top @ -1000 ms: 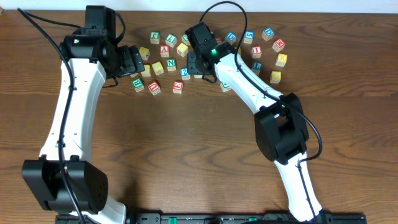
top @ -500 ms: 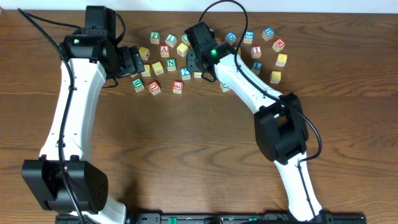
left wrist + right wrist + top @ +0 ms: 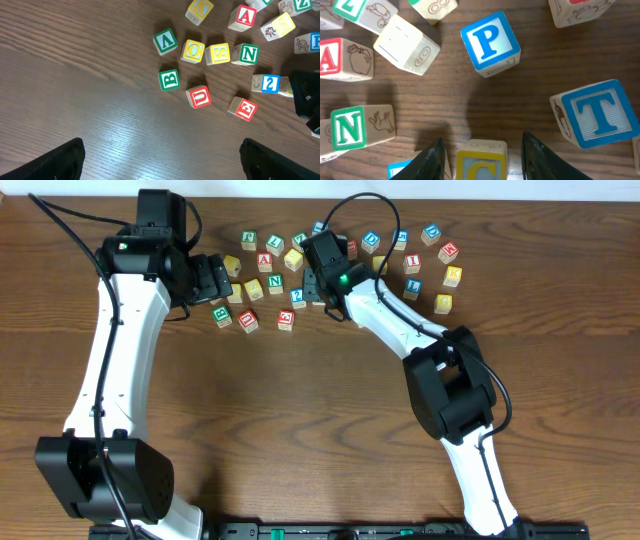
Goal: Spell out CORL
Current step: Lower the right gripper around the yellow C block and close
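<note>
In the right wrist view a yellow-bordered C cube (image 3: 481, 162) stands between my right gripper's fingers (image 3: 434, 161), with a gap on each side. The right gripper (image 3: 322, 288) is open and hangs low over the middle of the cube cluster, so the C cube is hidden in the overhead view. A yellow O cube (image 3: 192, 50) lies in a row with V, S and N cubes ahead of my left gripper (image 3: 215, 280). The left gripper is open and empty over bare wood. I cannot pick out the R and L cubes.
Blue P (image 3: 490, 42) and blue T (image 3: 597, 117) cubes lie just beyond the C cube, and a green N (image 3: 350, 127) lies to its left. Green B (image 3: 169, 80), red U (image 3: 199, 96) and red E (image 3: 243, 108) sit at the cluster's near edge. More cubes (image 3: 430, 265) are scattered at the back right.
My right wrist has shifted a little toward the table's front over the cubes. The left arm has not moved.
</note>
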{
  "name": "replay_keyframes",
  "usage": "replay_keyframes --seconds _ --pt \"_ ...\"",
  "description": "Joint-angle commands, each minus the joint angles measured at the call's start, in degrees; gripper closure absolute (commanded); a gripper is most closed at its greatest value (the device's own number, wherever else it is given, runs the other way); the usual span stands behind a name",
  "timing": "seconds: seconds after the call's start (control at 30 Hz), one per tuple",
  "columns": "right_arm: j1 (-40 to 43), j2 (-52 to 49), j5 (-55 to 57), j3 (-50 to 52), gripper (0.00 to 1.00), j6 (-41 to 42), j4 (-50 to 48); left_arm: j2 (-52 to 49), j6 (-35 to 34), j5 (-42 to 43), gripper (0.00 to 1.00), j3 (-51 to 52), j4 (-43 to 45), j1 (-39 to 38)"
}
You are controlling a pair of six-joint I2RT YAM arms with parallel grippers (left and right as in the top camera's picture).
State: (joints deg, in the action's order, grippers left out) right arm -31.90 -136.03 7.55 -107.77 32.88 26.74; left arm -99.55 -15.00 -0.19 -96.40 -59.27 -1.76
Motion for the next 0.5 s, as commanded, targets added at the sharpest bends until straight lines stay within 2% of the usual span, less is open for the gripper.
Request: replay_keyframes --seconds 0.0,0.27,0.47 --pt "-0.3 -0.2 1.1 1.6 0.55 1.0 -0.6 0.3 -0.1 -0.5 0.02 -0.4 -0.5 0.2" --pt "-0.4 -1.9 -0.2 1.6 0.57 0.9 -0.8 0.3 -0.1 -0.5 0.02 -0.4 -1.2 0.2" --pt "-0.3 -1.9 -0.1 1.6 0.63 -1.0 -0.8 0.3 -0.1 -0.5 0.02 -0.4 -1.1 0.2"
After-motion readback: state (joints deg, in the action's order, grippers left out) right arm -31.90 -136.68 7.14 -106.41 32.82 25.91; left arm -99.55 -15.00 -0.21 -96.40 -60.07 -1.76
